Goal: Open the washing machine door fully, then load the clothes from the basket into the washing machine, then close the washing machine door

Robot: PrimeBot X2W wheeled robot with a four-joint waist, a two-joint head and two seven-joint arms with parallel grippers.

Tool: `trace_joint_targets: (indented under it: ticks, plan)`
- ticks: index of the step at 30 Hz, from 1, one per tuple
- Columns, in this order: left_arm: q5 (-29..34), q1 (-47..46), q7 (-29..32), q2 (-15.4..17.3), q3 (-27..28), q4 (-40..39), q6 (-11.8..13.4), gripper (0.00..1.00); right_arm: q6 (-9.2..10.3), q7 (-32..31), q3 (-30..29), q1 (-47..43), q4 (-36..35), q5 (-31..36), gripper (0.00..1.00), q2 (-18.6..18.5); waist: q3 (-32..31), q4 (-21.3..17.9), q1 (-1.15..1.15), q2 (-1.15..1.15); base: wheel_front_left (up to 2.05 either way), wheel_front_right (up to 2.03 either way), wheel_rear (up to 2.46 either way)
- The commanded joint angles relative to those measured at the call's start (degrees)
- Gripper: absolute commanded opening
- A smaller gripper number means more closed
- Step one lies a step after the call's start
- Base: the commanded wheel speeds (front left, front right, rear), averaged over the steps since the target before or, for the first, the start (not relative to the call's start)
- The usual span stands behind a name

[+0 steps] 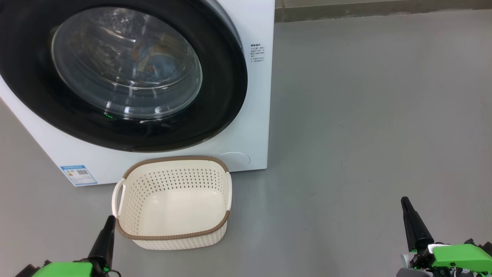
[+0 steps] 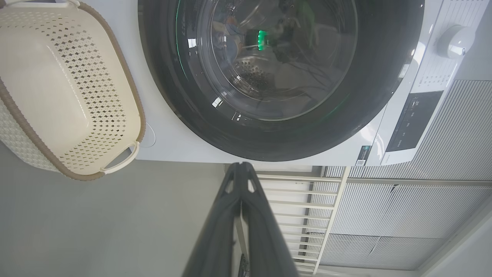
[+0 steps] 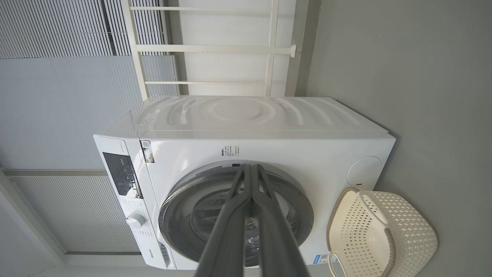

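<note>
The white washing machine (image 1: 253, 115) stands at the upper left of the head view, with its round black-rimmed door (image 1: 127, 69) shut against the front. Coloured cloth shows dimly through the door's glass. The cream perforated basket (image 1: 173, 234) sits on the floor right before the machine, and nothing lies in it. My left gripper (image 1: 110, 219) is shut at the lower left, its tip just beside the basket's left handle. My right gripper (image 1: 404, 201) is shut at the lower right, well away from both. The wrist views show the door (image 2: 269, 134) (image 3: 184, 204), the basket (image 2: 23, 127) (image 3: 407, 231) and each gripper (image 2: 241, 166) (image 3: 250, 167) with fingers pressed together.
Bare grey floor (image 1: 365, 115) stretches to the right of the machine. A white railing (image 3: 215, 49) and pale ribbed wall panels (image 3: 57, 96) stand behind the machine. The control panel and dial (image 3: 135, 220) are at the machine's top front.
</note>
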State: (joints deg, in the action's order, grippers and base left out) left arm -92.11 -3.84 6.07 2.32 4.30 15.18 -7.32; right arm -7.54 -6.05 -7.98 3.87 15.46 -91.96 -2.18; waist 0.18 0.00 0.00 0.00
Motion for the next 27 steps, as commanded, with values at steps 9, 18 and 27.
trace_joint_targets:
  ticks: [9, 18, 27]
  plan:
    - [-0.17, -2.34, 0.31, 0.69, 2.09, -1.13, -0.17, 0.0, 0.05, -0.43, 1.47, 2.31, -1.44, -0.21, 0.0, -0.7, 0.0, 0.0, 0.0, 0.0, 0.0, 0.0, 0.0]
    - [-0.15, -2.34, 0.33, 0.67, 2.11, -1.13, -0.17, 0.0, 0.05, -0.43, 1.47, 2.31, -1.44, -0.21, 0.0, -0.7, 0.0, 0.0, 0.0, 0.0, 0.0, 0.0, 0.0]
    - [-0.12, -2.34, 0.35, 0.65, 2.14, -1.13, -0.17, 0.0, 0.05, -0.43, 1.47, 2.31, -1.44, -0.21, 0.0, -0.7, 0.0, 0.0, 0.0, 0.0, 0.0, 0.0, 0.0]
